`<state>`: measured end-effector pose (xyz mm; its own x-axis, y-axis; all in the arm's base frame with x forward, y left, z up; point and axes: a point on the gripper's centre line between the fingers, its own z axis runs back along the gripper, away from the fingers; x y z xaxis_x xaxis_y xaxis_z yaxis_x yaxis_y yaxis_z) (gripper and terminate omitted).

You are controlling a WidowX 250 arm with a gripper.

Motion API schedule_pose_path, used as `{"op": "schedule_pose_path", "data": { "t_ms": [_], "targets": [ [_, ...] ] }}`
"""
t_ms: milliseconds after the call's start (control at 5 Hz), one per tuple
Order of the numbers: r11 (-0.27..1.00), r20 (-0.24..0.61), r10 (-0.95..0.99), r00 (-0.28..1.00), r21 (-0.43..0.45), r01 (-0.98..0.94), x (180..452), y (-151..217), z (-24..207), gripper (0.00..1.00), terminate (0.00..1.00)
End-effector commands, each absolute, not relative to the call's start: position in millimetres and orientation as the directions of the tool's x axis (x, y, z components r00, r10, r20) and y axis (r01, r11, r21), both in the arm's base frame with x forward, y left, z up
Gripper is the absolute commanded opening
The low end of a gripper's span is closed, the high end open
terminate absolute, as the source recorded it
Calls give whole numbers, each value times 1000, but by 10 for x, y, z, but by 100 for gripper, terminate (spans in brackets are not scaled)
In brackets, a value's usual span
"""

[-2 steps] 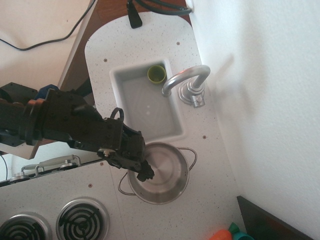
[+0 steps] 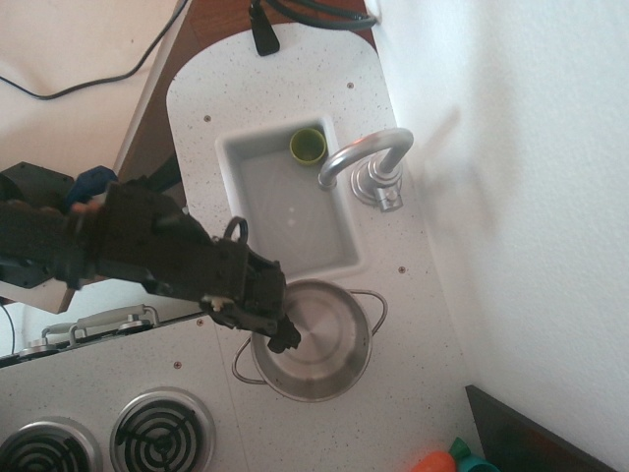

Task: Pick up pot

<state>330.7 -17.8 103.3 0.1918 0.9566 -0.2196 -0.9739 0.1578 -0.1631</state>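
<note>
pot (image 2: 316,341) on counter (image 2: 413,324) just below the sink (image 2: 290,206), not lifted | hand (image 2: 285,340) at its left rim, shifted slightly up-left since a moment ago | opening and hold: cannot tell | room: wall right, faucet (image 2: 366,162) above, burners (image 2: 162,431) lower left; clearest way is straight up

Pot (image 2: 324,344) on counter (image 2: 413,324) just before sink (image 2: 236,149), cup (image 2: 308,146) in sink, burners (image 2: 162,431) left of pot
</note>
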Motion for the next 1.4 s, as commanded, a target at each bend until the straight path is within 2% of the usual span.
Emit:
{"op": "schedule_pose_path", "data": {
  "t_ms": [0,400,800,1200],
  "targets": [
    [150,-151,975,164,-101,-984,3420,-116,1035,100,0],
    [101,-80,992,100,7,-995,3422,103,714,100,0],
    [105,-58,993,107,-38,-994,3449,67,692,100,0],
    [122,-82,988,130,-90,-988,3454,24,712,100,0]
  ]
}}
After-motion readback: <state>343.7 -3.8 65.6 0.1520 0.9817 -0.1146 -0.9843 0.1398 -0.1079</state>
